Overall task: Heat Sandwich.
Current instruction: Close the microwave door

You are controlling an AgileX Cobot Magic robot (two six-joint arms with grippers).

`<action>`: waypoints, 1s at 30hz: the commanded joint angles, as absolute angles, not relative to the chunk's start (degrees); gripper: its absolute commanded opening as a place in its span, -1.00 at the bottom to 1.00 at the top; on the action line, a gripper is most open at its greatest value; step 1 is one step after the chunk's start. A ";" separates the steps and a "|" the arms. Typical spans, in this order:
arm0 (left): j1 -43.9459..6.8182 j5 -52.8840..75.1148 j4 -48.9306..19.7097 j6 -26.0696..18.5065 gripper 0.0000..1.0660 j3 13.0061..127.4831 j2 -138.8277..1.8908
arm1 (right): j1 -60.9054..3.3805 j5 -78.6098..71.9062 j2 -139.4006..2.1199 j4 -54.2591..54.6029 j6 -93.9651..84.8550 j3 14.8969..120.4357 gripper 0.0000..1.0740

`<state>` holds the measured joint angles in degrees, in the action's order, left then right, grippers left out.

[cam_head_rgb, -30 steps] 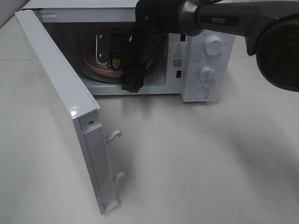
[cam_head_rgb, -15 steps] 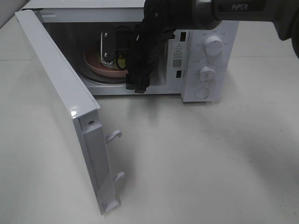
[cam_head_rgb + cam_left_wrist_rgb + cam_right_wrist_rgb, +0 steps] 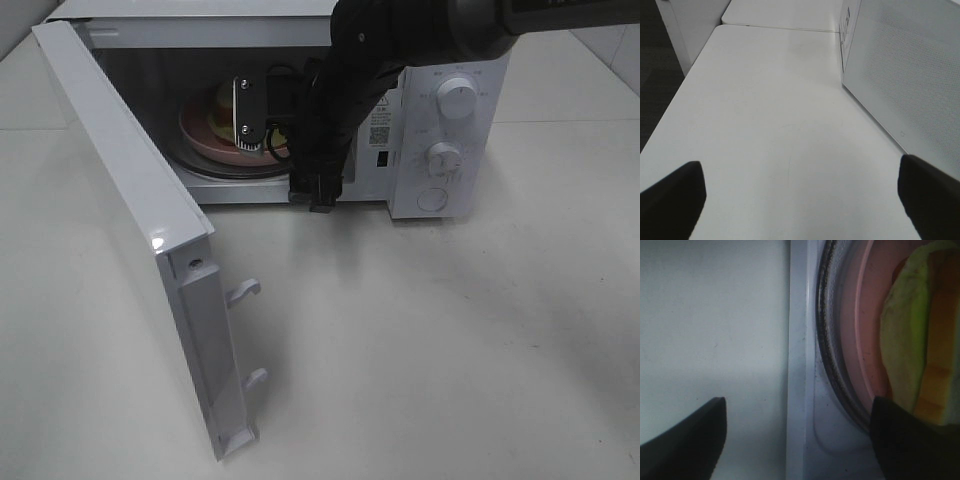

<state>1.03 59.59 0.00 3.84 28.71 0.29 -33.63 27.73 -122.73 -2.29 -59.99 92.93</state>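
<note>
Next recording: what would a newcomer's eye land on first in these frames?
The white microwave stands at the back of the table, its door swung wide open on the left. Inside, the sandwich sits on a pink plate. The black right gripper hangs at the mouth of the cavity, open and holding nothing.

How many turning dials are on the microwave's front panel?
2. The upper dial sits near the top of the control panel; the lower dial is just beneath it. The flat round button under them is not counted.
</note>
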 commanded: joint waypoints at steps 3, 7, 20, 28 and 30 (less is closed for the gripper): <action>1.09 59.30 0.00 3.84 0.83 28.53 1.72 | -33.23 25.55 -119.81 -2.86 -59.42 89.04 0.42; 1.09 59.30 0.00 3.84 0.83 28.53 1.72 | -33.23 23.55 -117.57 -3.21 -59.42 85.37 0.42; 1.09 59.30 0.00 3.84 0.83 28.53 1.72 | -33.23 17.36 -109.95 -6.99 -57.98 74.31 0.42; 1.09 59.30 0.00 3.84 0.83 28.53 1.72 | -33.23 13.64 -103.88 -6.93 -56.38 66.35 0.42; 1.09 59.30 0.00 3.84 0.83 28.53 1.72 | -33.23 13.58 -103.30 -6.93 -56.32 65.66 0.42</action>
<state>1.03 59.59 0.00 3.84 28.71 0.29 -33.63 14.09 -104.11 -6.70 -56.84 65.83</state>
